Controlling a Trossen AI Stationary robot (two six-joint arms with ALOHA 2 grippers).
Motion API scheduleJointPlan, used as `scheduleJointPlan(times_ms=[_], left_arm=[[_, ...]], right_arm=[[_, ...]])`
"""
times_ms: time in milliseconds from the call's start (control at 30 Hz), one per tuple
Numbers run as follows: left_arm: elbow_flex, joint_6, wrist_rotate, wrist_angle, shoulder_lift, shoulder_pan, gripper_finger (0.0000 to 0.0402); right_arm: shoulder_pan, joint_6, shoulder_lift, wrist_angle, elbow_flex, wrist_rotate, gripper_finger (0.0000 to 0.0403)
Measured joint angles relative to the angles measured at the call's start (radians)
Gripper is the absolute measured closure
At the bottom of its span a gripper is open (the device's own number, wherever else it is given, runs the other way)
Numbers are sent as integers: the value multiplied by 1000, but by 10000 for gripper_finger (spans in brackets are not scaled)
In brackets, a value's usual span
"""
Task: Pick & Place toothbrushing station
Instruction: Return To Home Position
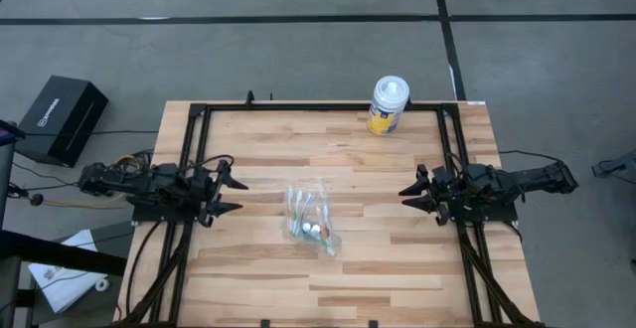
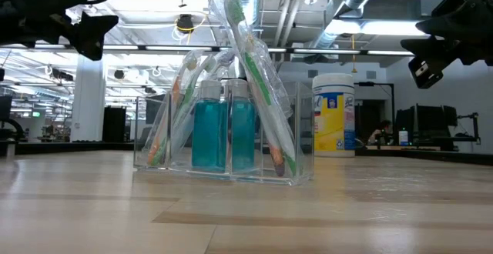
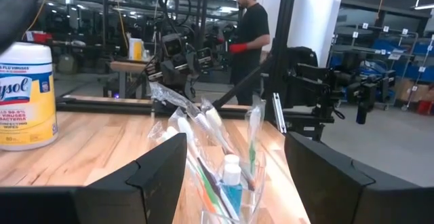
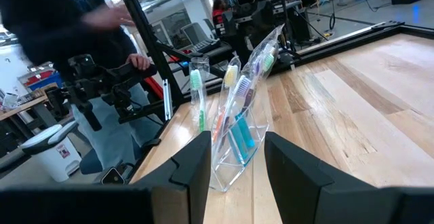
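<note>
Currently both arms are drawn back to the sides of the surface (image 1: 397, 268). The left end effector (image 1: 235, 192) sits at 9 o'clock from the clear organizer (image 1: 313, 217) and the right end effector (image 1: 407, 196) at 3 o'clock. Each has its fingers partly open and holds nothing. The organizer stands mid-surface, well apart from both, with a wipes canister (image 1: 389, 105) at about 1 o'clock from it.

Handling estimate: thin rigid plastic, light, with slick walls. It is probably top-heavy, since the toothbrushes lean out above the rim. The green toothbrush (image 2: 262, 85) slants steeply beside the two teal tubes (image 2: 209, 135). I would grip low across the short walls, never by a brush, as the brushes sit loose.

Poorly seen: the brushes seem to be in clear wrapping, though glare makes that uncertain. I cannot tell which compartment holds which brush. From above, the contents are a small blur. The low view cuts both arms off at the top.
</note>
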Motion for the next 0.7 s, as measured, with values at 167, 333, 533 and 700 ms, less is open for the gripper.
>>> scheduleJointPlan(times_ms=[167,333,533,700], left_arm=[[0,0,0,2,1,0,158],[0,0,0,6,15,0,160],[0,0,1,11,23,0,159],[0,0,1,12,23,0,159]], right_arm=[[0,0,0,0,0,0,275],[0,0,0,0,0,0,275],[0,0,0,0,0,0,274],[0,0,0,0,0,0,274]])
